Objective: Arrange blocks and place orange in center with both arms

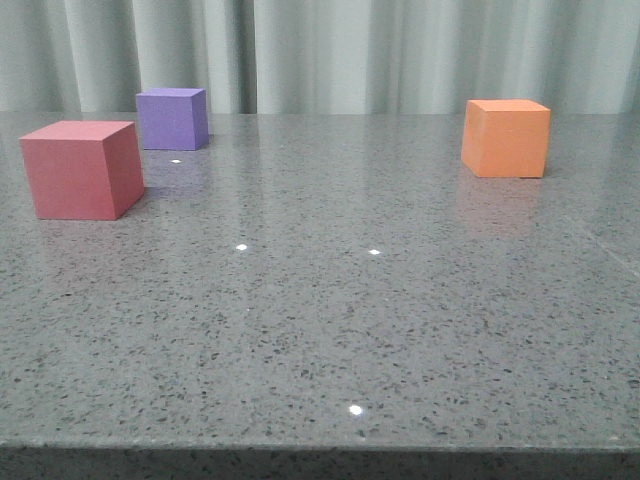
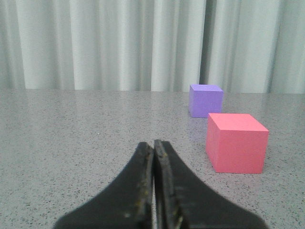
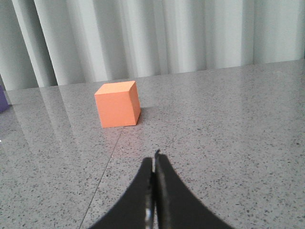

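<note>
Toward the far right of the grey speckled bench (image 1: 330, 330) the orange cube (image 1: 506, 137) is sitting alone, the red-pink cube (image 1: 82, 168) and purple cube (image 1: 172, 118) are sitting near the left edge, and the left gripper (image 2: 154, 145) and right gripper (image 3: 156, 156) are hovering clenched on nothing.

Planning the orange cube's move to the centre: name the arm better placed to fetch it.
Right. The orange cube sits on the table's right side, directly ahead of the shut right gripper. The left gripper faces the red-pink cube and purple cube.
</note>
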Robot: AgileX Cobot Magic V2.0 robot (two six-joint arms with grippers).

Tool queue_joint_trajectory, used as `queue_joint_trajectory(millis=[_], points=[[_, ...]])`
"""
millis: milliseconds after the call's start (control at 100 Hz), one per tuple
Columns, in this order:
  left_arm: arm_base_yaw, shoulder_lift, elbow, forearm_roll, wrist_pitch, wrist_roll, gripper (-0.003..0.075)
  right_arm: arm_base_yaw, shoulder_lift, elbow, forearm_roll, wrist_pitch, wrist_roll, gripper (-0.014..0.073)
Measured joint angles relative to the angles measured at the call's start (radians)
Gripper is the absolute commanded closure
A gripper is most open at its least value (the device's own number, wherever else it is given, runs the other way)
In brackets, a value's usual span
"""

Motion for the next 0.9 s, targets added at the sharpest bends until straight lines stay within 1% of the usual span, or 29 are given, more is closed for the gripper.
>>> queue_joint_trajectory(millis=[170,370,480,560,700,820,900], points=[[0.0,0.0,0.0,0.0,0.0,0.0,0.0741,0.0,0.0,0.0,0.0,-0.002,0.0,0.0662],[0.0,0.0,0.0,0.0,0.0,0.0,0.0741,0.0,0.0,0.0,0.0,-0.062,0.0,0.0662],[0.0,0.0,0.0,0.0,0.0,0.0,0.0741,0.0,0.0,-0.033,0.0,-0.033,0.0,0.0662],[0.0,0.0,0.0,0.0,0.0,0.0,0.0741,0.0,0.0,-0.097,0.0,0.049,0.0,0.0662],[0.0,0.0,0.0,0.0,0.0,0.0,0.0741,0.0,0.022,-0.256,0.0,0.215,0.0,0.0662],[0.0,0.0,0.0,0.0,0.0,0.0,0.0741,0.0,0.125,-0.418,0.0,0.368,0.0,0.0662],[0.0,0.0,0.0,0.0,0.0,0.0,0.0741,0.0,0.229,-0.517,0.0,0.473,0.0,0.0662]])
